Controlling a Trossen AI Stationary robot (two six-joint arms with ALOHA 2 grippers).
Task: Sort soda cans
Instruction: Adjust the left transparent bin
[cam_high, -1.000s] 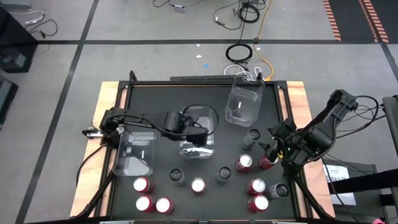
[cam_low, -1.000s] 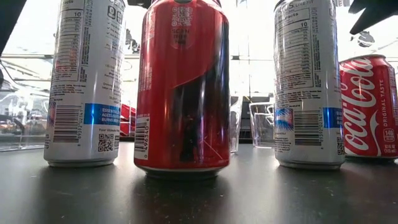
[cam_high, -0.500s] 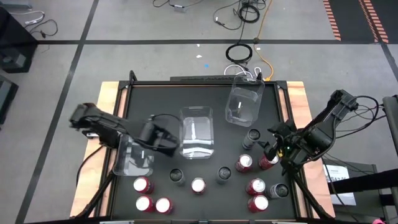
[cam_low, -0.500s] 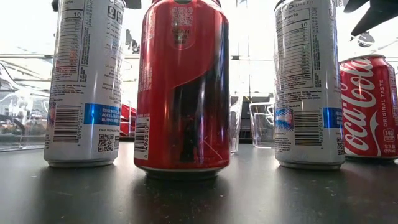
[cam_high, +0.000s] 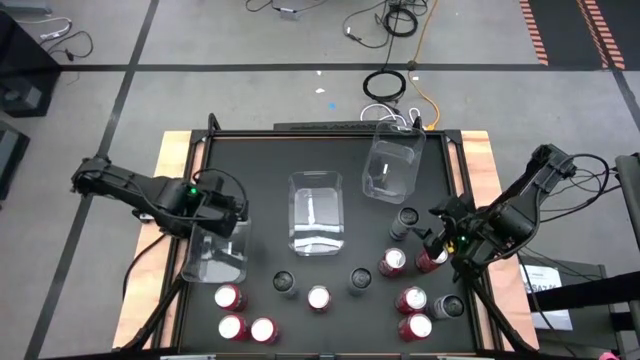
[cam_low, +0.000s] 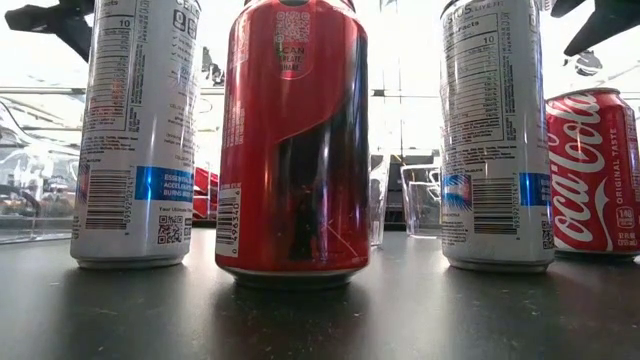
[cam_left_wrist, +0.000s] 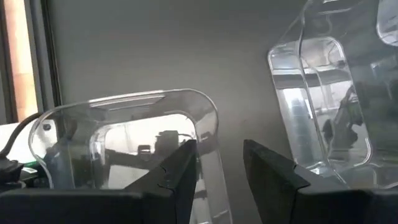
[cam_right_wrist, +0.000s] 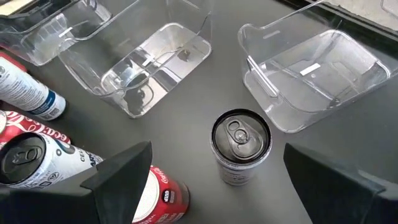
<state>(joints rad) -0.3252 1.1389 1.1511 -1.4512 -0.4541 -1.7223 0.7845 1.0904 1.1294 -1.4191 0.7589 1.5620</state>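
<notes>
Three clear plastic bins (cam_high: 316, 213) with rounded corners stand on the matte black table (cam_high: 260, 160). Round metal cans (cam_high: 318, 298) crowd the near edge. The left gripper (cam_high: 228, 215), jaws slightly spread and holding nothing, hangs over the left bin (cam_high: 214, 255); the right gripper (cam_high: 437, 238) is spread wide beside a grey can (cam_right_wrist: 240, 147).

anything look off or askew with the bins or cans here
Nothing is spilled or tipped; every soda can stands upright. The only oddity: the three clear bins do not line up. The far bin sits skewed, the middle bin straight, and the left tool hangs over the near-left bin.
</notes>
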